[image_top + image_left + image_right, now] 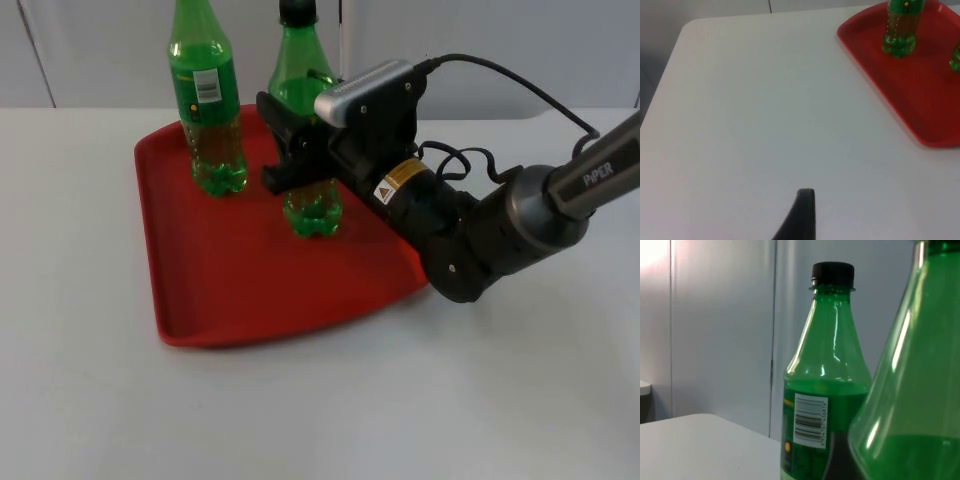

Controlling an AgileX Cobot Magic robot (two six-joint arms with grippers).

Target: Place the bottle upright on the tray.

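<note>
Two green plastic bottles stand upright on a red tray (250, 300) on the white bench (80, 400). The labelled bottle (207, 100) stands near the tray's far left corner, its top cut off by the frame edge in the top view. The second bottle (311, 210) stands just beside it, toward the tray's middle; its mid-body is hidden behind the right gripper (290, 150), with only the lobed base and the shoulder and black cap visible. The right gripper is closed around that bottle's body, base resting on the tray.

Right wrist view: labelled bottle (822, 390) shows a black cap, white barcode patch and a yellow mark on a green label; print too small to read. Held bottle (910, 405) sits very close, cut off by the frame.

Right arm carries "PiPER" lettering and a yellow warning sticker.

Left wrist view: one black fingertip (802, 215) above bare bench, well apart from the tray (920, 100); the left gripper is part open. Left arm waits.

Grey partition wall (100, 50) behind the bench.
</note>
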